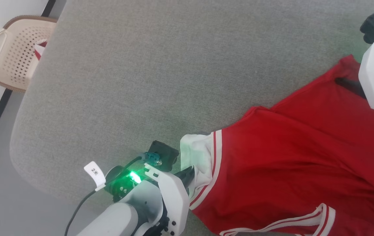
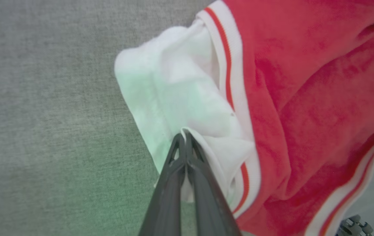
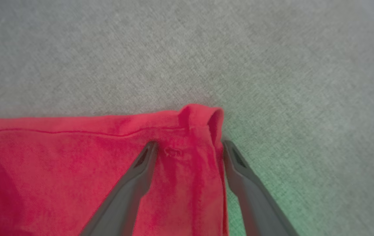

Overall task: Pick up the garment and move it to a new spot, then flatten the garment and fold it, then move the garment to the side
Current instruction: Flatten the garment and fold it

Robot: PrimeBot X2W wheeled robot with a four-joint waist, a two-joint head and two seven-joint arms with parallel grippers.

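Observation:
The red garment lies spread over the right part of the grey padded surface, its white sleeve pointing left. My left gripper is at the bottom centre, shut on the edge of that white sleeve; in the left wrist view the left gripper has its fingers pressed together on a fold of it. At the far right, my right gripper rests on the garment's far red corner. In the right wrist view the right gripper is open, its fingers straddling that corner.
A cream perforated basket stands on the floor beyond the surface's upper left edge, with a red-and-white item in it. Bare grey padding stretches across the left and middle. The surface's rounded edge runs along the lower left.

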